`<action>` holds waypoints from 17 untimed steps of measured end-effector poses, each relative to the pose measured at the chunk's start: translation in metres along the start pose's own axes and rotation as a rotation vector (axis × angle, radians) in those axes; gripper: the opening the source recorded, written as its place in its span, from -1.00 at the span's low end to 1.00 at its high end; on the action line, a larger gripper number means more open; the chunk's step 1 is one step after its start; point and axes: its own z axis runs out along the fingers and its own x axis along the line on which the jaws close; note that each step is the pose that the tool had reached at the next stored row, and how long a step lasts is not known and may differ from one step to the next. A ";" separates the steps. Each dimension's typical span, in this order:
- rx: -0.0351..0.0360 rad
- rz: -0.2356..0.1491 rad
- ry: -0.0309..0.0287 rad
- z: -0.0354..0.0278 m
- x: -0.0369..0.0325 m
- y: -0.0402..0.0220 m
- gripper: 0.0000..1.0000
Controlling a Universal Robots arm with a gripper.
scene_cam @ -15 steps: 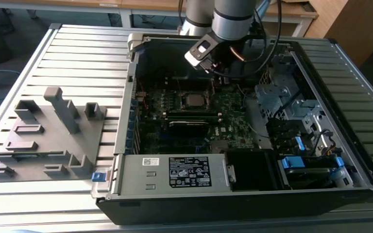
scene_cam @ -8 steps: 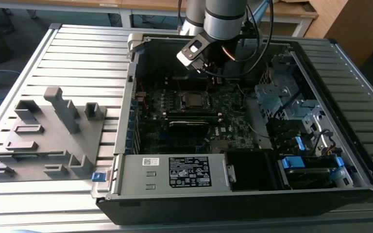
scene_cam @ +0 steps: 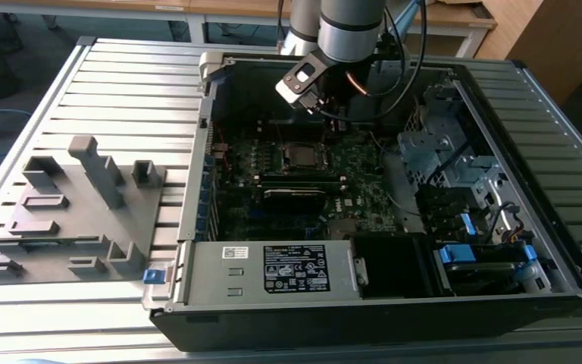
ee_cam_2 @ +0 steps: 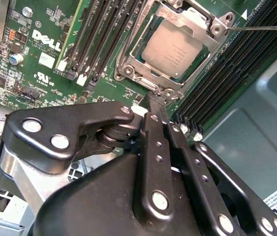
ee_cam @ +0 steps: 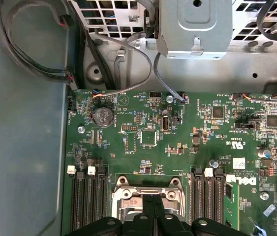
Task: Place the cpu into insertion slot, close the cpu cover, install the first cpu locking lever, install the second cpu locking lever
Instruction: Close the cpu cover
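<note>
White logo lettering (ee_cam_2: 46, 40) on the motherboard (ee_cam_2: 10, 83), small-print white-and-black label sticker (scene_cam: 294, 268) on the grey metal housing (scene_cam: 220, 277).

Cpu (ee_cam_2: 177, 49) silver-grey; cover (ee_cam_2: 191, 16) silvery; motherboard (ee_cam: 177, 162) green; memory slots (ee_cam_2: 104, 34) black; table (scene_cam: 119, 83) grey, ribbed; label (scene_cam: 294, 269) white with black print.

Soft light falls from above. The metal table (scene_cam: 119, 83) looks bright and pale. Inside the computer case (scene_cam: 372, 326) it is dim and full of shadow. In the second wrist view the cpu (ee_cam_2: 177, 49) shines a little, and the cpu cover (ee_cam_2: 217, 24) gleams.
</note>
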 end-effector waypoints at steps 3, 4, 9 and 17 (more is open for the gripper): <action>0.0028 0.000 0.0001 0.0001 0.0000 0.0000 -0.79; 0.0050 0.000 0.0001 0.0001 0.0000 0.0000 -0.79; 0.0187 0.000 0.0001 0.0001 0.0000 0.0000 -0.79; 0.0352 0.000 0.0004 0.0002 0.0000 0.0000 -0.79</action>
